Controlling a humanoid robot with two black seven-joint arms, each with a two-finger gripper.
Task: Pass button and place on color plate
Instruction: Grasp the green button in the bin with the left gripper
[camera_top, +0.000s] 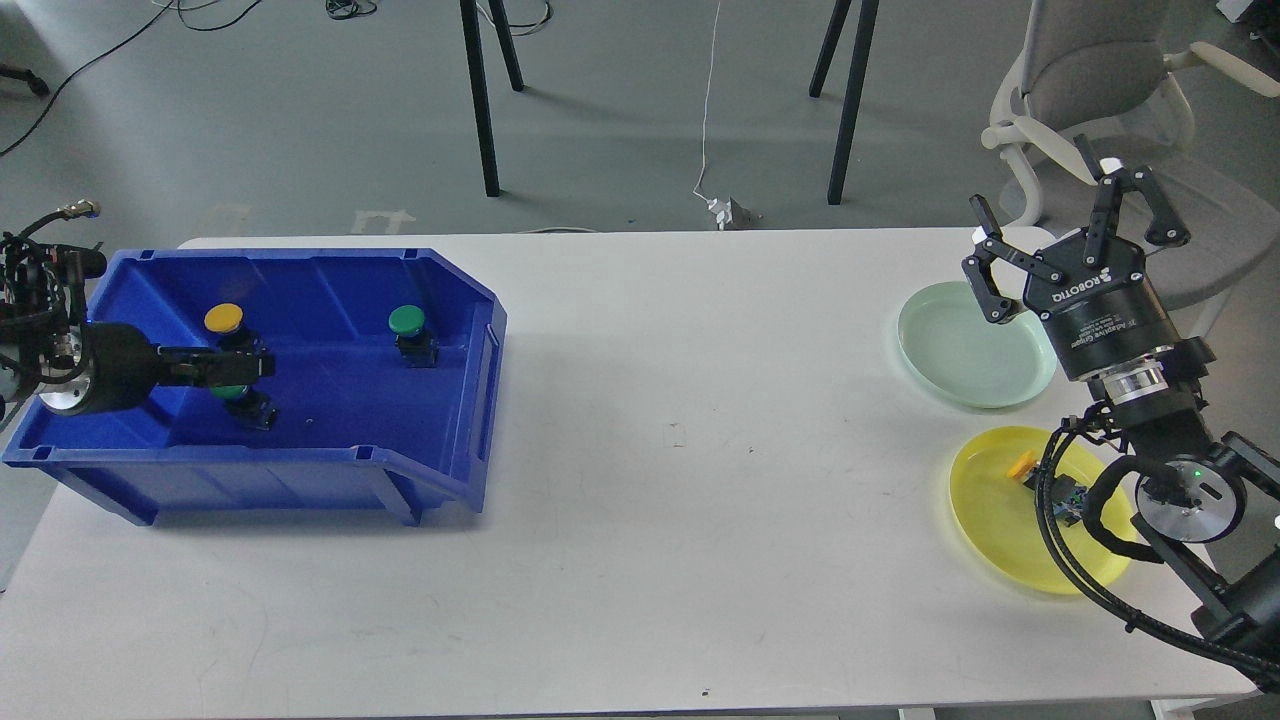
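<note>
Blue bin (330, 470) sits at the left end of the white table (650, 450). Three buttons inside it: a yellow one (224, 320) toward the back left, a green one (408, 322) toward the back right, and a second green one (238, 396) nearer the front left. Left gripper (262, 365) reaches into the bin from the left, tilted steeply down, its tip just over the near green button; fingers are seen edge-on and dark, so I cannot tell how far they are parted or whether they have hold of anything. Right gripper (1075, 215) is raised at the table's right end, above the far rim of the pale green plate (965, 365), fingers spread wide, nothing between them. Yellow plate (1000, 520) lies just in front of the green plate, the two apart. A yellow-capped button (1025, 466) rests on the yellow plate, partly hidden by the right arm's cables.
</note>
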